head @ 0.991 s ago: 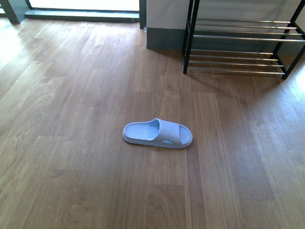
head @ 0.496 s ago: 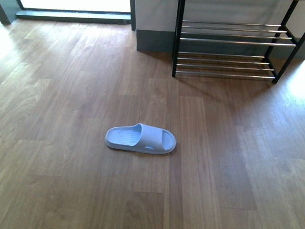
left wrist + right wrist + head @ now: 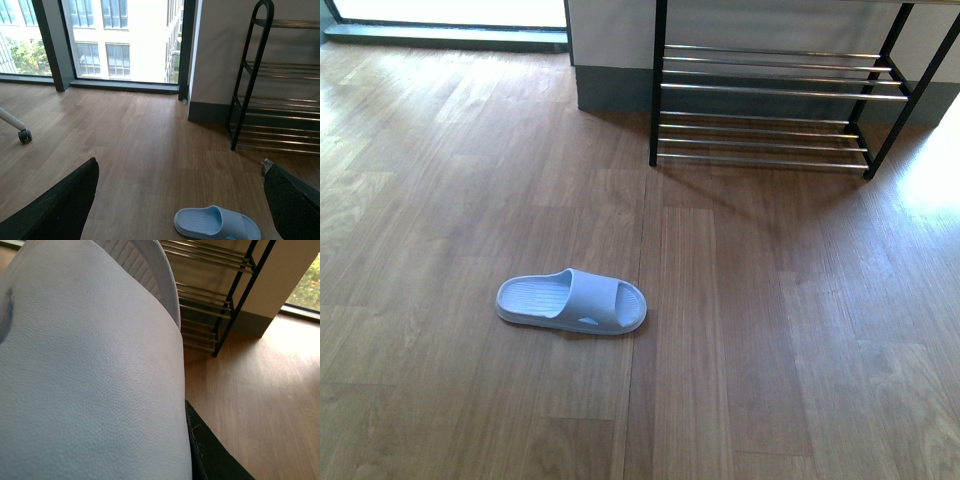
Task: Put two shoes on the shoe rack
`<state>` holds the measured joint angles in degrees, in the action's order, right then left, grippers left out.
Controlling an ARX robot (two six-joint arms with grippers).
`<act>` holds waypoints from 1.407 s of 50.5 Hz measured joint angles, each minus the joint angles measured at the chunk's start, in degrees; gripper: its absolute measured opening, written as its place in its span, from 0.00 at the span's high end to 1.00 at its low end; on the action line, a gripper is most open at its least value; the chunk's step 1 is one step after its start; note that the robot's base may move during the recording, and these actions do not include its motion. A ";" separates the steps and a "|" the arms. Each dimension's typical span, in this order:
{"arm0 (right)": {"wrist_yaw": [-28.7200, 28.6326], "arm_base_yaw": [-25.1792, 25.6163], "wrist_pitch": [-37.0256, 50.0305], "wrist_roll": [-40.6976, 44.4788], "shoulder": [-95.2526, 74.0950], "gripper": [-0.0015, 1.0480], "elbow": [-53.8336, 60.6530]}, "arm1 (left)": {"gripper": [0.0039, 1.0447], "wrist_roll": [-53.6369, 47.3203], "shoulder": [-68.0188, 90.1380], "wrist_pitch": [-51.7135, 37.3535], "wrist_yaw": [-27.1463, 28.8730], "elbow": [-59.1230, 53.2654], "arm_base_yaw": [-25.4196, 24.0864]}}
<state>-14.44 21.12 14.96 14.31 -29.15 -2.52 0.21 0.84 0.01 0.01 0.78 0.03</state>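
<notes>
Right gripper (image 3: 197,445): only one black finger (image 3: 215,460) shows, and it lies against the held slide (image 3: 90,365). The pale blue rubber fills that wrist view, so I judge the grip pinched on it with the other finger hidden behind.

Left gripper (image 3: 178,172): pads spread wide, nothing between them, free for the second pick.

Floor slide (image 3: 572,301): sole down on the wooden floor (image 3: 770,330), well apart from the shoe rack (image 3: 760,92), lying across my line of sight.

Rack stands against the wall, and the tiers in view are bare. Judgement: one shoe is in hand and none is racked. Carry the held one to a chrome bar tier first.
</notes>
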 joint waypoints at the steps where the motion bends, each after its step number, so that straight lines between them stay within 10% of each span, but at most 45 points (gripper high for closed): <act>1: 0.00 -0.02 0.00 0.00 0.00 0.98 0.00 | 0.09 0.00 0.00 0.00 0.00 0.02 0.00; 71: 0.04 0.00 -0.02 0.00 -0.11 0.98 0.02 | 0.09 0.02 0.00 0.02 -0.02 0.02 0.00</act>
<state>-14.39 21.12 14.94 14.31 -29.26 -2.50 0.23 0.84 0.03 -0.01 0.80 0.03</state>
